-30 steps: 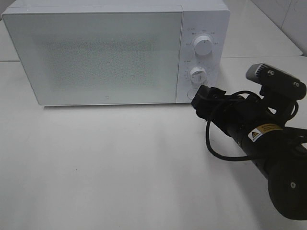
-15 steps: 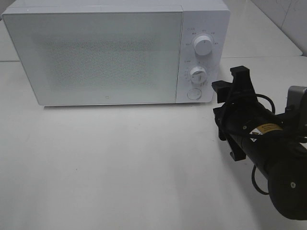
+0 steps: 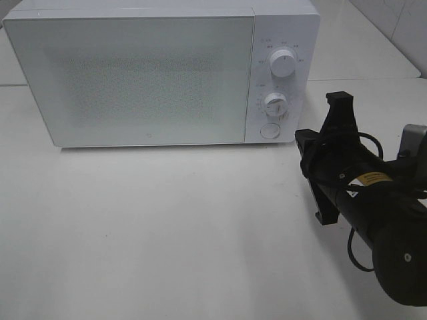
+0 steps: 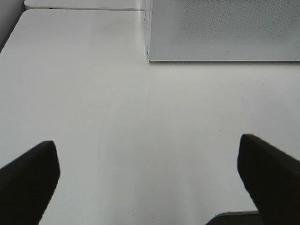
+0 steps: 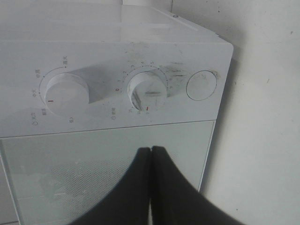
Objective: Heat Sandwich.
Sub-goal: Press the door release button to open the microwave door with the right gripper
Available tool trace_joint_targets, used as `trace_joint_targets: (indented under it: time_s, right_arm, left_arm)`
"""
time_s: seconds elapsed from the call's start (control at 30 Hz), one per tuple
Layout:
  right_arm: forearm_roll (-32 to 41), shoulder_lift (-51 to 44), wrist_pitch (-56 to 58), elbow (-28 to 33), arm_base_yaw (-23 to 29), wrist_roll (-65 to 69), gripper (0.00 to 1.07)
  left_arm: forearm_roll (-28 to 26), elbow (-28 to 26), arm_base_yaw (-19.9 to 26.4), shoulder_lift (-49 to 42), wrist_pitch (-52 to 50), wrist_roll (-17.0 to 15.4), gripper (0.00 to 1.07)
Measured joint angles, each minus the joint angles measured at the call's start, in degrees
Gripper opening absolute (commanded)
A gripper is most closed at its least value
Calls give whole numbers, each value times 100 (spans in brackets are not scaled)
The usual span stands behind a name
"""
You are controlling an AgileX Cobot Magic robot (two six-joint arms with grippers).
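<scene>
Right gripper [image 5: 151,152] — my jaws pressed together, empty, near the microwave [image 3: 147,73] ctrl panel, door closed. My left gripper [image 4: 146,142] gapes wide over the table [image 4: 93,93]. Where the sandwich is I can't tell — no view shows it.

The high camera looks down from the front on the microwave [image 3: 133,73], the counter [image 3: 167,227] and the right arm [image 3: 360,183]. The left wrist camera sits low over the counter, facing the door's corner. The right wrist camera, rolled sideways, looks past the right pincer [image 5: 151,151] at the dials [image 5: 147,91] from close up. All three share the microwave's front.
</scene>
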Motion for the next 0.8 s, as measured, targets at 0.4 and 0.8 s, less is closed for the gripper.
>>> trace_joint_targets:
  time_s: [0.4,0.8]
  right_arm:
    - [86,355,258,-17,0,481,0]
    - [69,1089,281,-510,-52,630,0]
  left_arm:
    - [0,0,0,0,0,0,98]
    - [0,0,0,0,0,0,98]
